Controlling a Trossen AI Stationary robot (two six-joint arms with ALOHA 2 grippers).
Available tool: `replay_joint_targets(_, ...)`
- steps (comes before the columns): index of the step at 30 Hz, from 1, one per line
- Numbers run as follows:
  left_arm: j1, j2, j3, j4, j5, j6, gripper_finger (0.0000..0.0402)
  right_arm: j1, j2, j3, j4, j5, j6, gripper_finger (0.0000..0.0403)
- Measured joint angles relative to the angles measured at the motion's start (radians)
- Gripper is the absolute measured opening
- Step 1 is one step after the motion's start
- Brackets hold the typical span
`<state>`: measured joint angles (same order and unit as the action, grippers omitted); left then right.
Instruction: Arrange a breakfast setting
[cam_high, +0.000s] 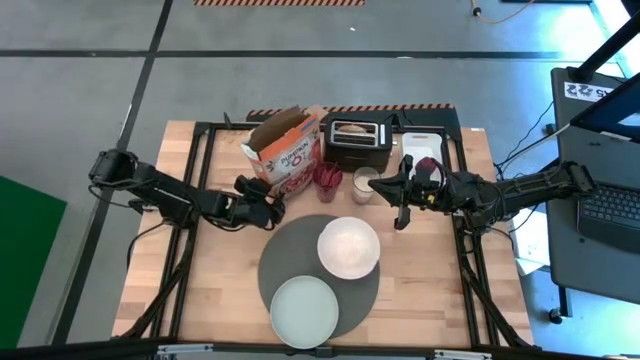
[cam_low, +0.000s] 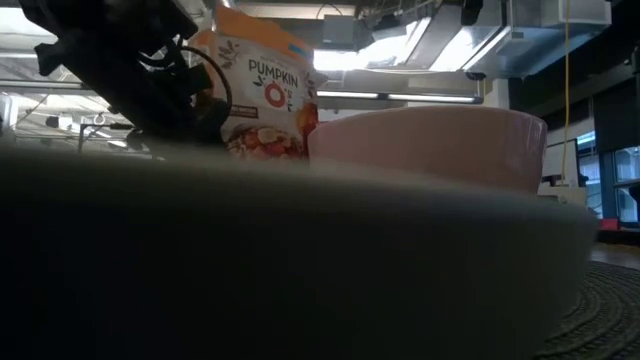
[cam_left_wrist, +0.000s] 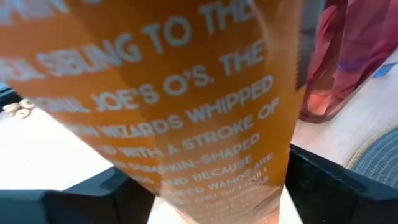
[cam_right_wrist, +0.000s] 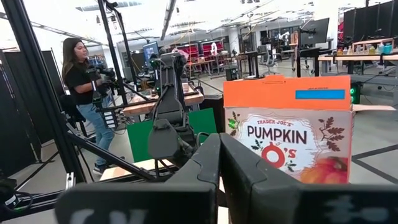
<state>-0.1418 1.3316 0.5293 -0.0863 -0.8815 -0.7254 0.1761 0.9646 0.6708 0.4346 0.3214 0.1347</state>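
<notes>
While the setting rests on the table:
Placemat (cam_high: 300, 262): table centre, carrying bowl (cam_high: 348, 246) and plate (cam_high: 303, 310).
Left gripper (cam_high: 277, 207): fingers part-open, straddling cereal box (cam_high: 285, 150); grip cannot be told.
Right gripper (cam_high: 400, 218): closed, empty, near toaster (cam_high: 358, 142).

blocked: orange cardboard cereal box (cam_high: 288, 150), black toaster (cam_high: 359, 142), red jar (cam_high: 327, 177) crowd my back edge | free: bare wooden table (cam_high: 215, 270) left of round dark-grey placemat (cam_high: 300, 262)
</notes>
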Motion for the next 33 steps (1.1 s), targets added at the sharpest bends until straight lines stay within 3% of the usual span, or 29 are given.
replay_joint_targets(10, 0.004, 0.037, 0.002, 0.032, 0.034, 0.014, 0.0206, 0.0, 0.0, 0.0, -0.02, 0.0, 0.02, 0.0014)
replay_joint_targets(15, 0.006, 0.037, 0.002, 0.03, 0.047, 0.107, 0.0201, 0.0, 0.0, 0.0, -0.021, 0.0, 0.019, 0.0014)
replay_joint_targets(21, 0.021, 0.037, 0.002, 0.024, 0.048, 0.011, 0.0205, 0.0, 0.0, 0.0, -0.028, 0.0, 0.019, 0.0014)
replay_joint_targets(33, 0.034, 0.038, 0.002, -0.019, 0.021, 0.043, 0.0187, 0.0, 0.0, 0.0, -0.053, 0.0, 0.014, 0.0014)
